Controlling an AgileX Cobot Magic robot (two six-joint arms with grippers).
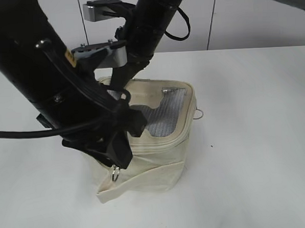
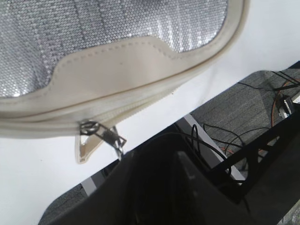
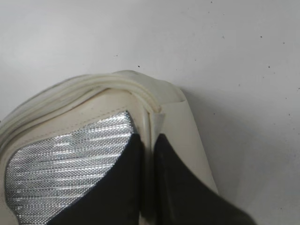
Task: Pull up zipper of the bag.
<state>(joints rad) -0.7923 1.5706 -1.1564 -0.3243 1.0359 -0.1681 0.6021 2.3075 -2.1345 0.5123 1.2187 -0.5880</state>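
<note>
The cream bag (image 1: 155,167) stands mid-table with its grey mesh lid (image 1: 165,113) facing up. The zipper track (image 1: 159,143) runs round the lid edge. In the left wrist view a silver slider (image 2: 89,127) sits on the track (image 2: 136,104). Its ring pull (image 2: 114,138) runs into the tip of my left gripper (image 2: 124,157), which is part open. My left gripper (image 1: 120,154) is at the bag's front left corner. My right gripper (image 1: 121,87) is shut on the lid's back edge seam (image 3: 149,123), pinched between its fingers (image 3: 149,138). A second ring pull (image 1: 198,113) hangs at the bag's right side.
The white table (image 1: 256,139) surrounds the bag. A loose strap band (image 1: 140,178) wraps the bag's lower front, with a metal ring (image 1: 115,174) hanging at its left. The left arm's black body (image 1: 43,84) hides the bag's left side.
</note>
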